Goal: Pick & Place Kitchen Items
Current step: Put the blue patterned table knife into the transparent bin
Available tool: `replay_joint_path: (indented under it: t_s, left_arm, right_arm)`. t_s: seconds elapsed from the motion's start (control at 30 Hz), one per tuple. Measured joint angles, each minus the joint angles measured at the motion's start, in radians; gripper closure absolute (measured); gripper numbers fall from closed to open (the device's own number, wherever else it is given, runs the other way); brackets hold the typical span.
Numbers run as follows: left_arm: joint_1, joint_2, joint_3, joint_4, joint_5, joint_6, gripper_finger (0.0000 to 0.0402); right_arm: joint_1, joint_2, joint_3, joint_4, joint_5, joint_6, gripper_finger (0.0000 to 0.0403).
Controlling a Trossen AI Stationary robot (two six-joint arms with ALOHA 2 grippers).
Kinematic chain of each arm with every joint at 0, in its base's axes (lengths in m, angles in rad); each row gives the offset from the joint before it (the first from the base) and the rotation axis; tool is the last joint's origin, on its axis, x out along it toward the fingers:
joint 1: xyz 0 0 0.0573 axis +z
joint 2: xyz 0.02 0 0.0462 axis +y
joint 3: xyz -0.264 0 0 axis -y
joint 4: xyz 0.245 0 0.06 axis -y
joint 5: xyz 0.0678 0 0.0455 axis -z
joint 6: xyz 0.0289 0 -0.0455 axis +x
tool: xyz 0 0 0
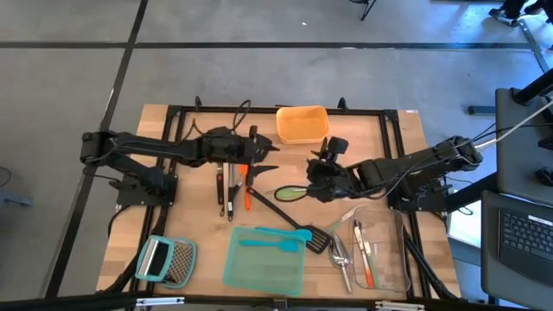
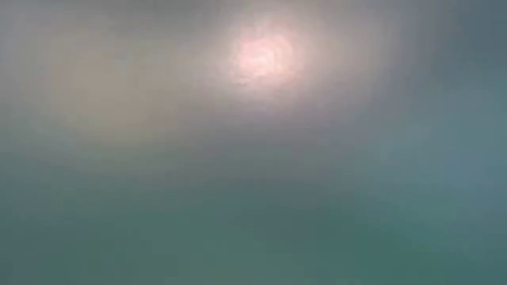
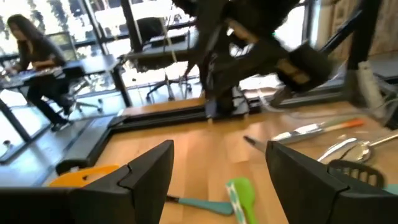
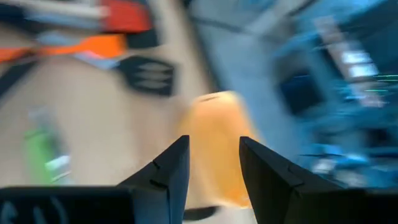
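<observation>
High view: both arms reach in over the worktop (image 1: 397, 155) from the two sides. Left gripper (image 1: 270, 154) hangs over the loose pile of utensils (image 1: 232, 186) near the middle, black, red & orange handles side by side. Left wrist view shows its fingers (image 3: 149, 168) spread wide w/ nothing between them.

Right gripper (image 1: 321, 154) is up near the orange tub (image 1: 301, 123), just beside the green spatula (image 1: 292, 193). Right wrist view shows its fingers (image 4: 168, 171) part way apart, nothing in them, tub right ahead.

More stuff: black turner (image 1: 316, 241) lies near the teal tray (image 1: 263, 269), its handle running back toward the pile. A teal spatula (image 1: 275, 243) lies on that tray. Silver spoons & cutlery (image 1: 341, 252) lie near the clear tray (image 1: 384, 250). Grater (image 1: 166, 259) sits at the worktop's front left corner; not part of the job.

Low view is all fog, no help.

Next step, I think: pick one utensil. To do it well:
- go for a handle that lies apart from the rest, so only 1 comes up
- turn fingers across the handle, not along it
- come straight down, squeeze at the middle so it won't tip
- keep the 2 arms apart, they are close now
</observation>
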Motion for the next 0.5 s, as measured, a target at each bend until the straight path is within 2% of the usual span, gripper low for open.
replay_joint_path:
  t_s: [0.1, 0.17, 0.33, 0.5]
  left_arm:
    - [0.021, 0.060, 0.000, 0.036, 0.000, -0.004, 0.0151]
    - [0.034, 0.091, 0.000, 0.047, 0.000, -0.006, 0.0151]
    - [0.057, 0.145, 0.013, 0.051, 0.033, -0.022, 0.0151]
    - [0.069, 0.150, 0.047, 0.055, 0.216, -0.090, 0.0151]
  right_arm:
    - [-0.046, 0.000, 0.000, -0.017, -0.232, -0.020, 0.0263]
    - [-0.081, 0.000, -0.004, -0.017, -0.334, -0.026, 0.0263]
    - [-0.153, 0.000, -0.057, -0.013, -0.469, -0.034, 0.0263]
    - [-0.239, 0.000, -0.128, 0.019, -0.571, -0.038, 0.0263]
